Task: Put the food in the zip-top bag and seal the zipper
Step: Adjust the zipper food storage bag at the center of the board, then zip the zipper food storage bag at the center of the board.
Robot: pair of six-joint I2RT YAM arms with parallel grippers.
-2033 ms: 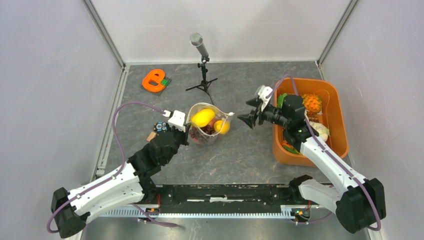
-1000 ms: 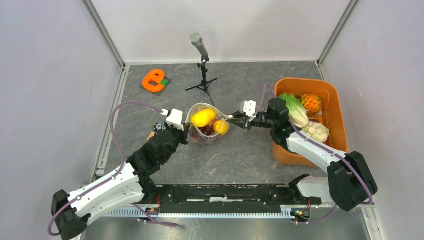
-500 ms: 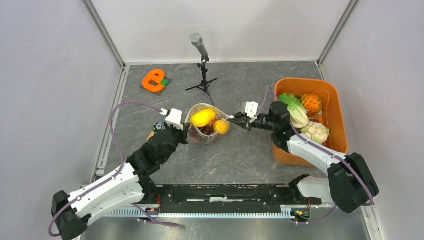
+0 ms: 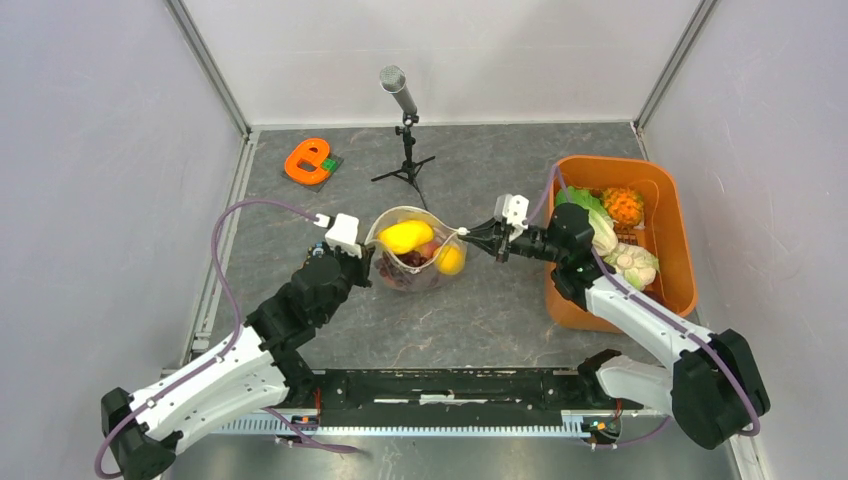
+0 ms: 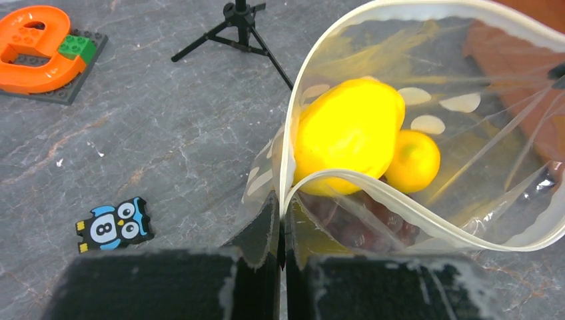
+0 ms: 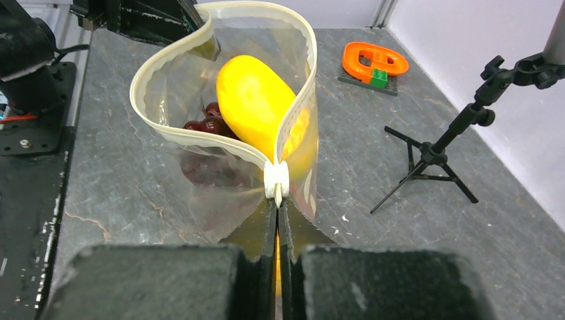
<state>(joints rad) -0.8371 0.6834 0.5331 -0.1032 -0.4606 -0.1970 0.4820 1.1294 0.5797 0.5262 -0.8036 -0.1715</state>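
Top view: the clear, white-dotted plastic zip-top bag [image 4: 412,262] sits mid-table. The left gripper [image 4: 370,258] is clenched on its nine-o'clock rim and the right gripper [image 4: 472,234] on its three-o'clock corner. Green toy lettuce [image 4: 585,203] lies in the orange plastic tub [image 4: 688,262].

Left wrist: the yellow toy mango [image 5: 346,137] crowds the whitish zipper strip [image 5: 290,127] and could block sealing.

Right wrist: tugging at the white slider [image 6: 275,181] could tip the bag.

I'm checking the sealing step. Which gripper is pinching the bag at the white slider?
The right gripper: the slider sits at its fingertips. The left gripper pinches the bag at its plain opposite corner.
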